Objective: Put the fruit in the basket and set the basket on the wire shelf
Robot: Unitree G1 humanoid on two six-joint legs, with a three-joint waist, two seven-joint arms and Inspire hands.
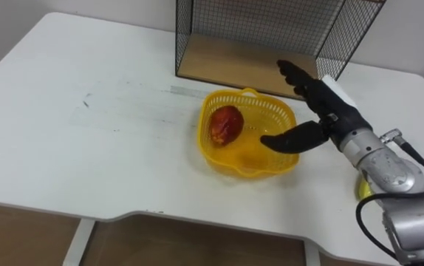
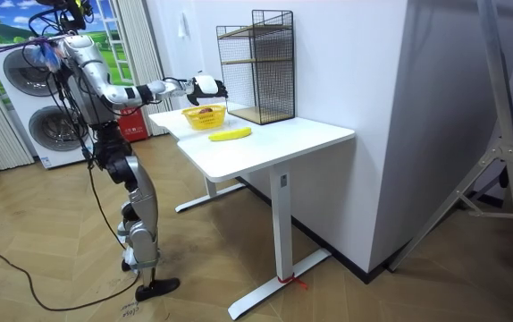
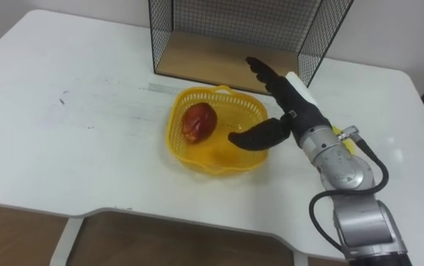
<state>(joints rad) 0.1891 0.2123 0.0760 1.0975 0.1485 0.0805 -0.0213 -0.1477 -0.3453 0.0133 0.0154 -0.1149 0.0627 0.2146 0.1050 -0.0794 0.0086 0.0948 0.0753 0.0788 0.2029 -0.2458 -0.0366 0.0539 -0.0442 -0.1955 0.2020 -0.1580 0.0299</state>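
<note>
A yellow plastic basket (image 1: 230,94) (image 3: 173,125) (image 2: 205,117) stands on the white table in front of the wire shelf (image 1: 256,26) (image 3: 227,22) (image 2: 270,63). A red fruit (image 1: 225,124) (image 3: 198,121) lies in its left half. My right hand (image 1: 329,111) (image 3: 295,109) (image 2: 205,86) is open at the basket's right rim, fingers straight toward the shelf and the thumb reaching in over the basket's floor. A yellow banana (image 2: 230,134) lies on the table to my right, with just its end (image 1: 361,189) showing under my forearm.
The shelf has a wooden bottom board (image 1: 227,66) and black mesh walls, open toward me. The white table (image 1: 86,133) has wide bare room to the left of the basket. In the room view I stand at the table's long front side, with washing machines (image 2: 33,72) behind me.
</note>
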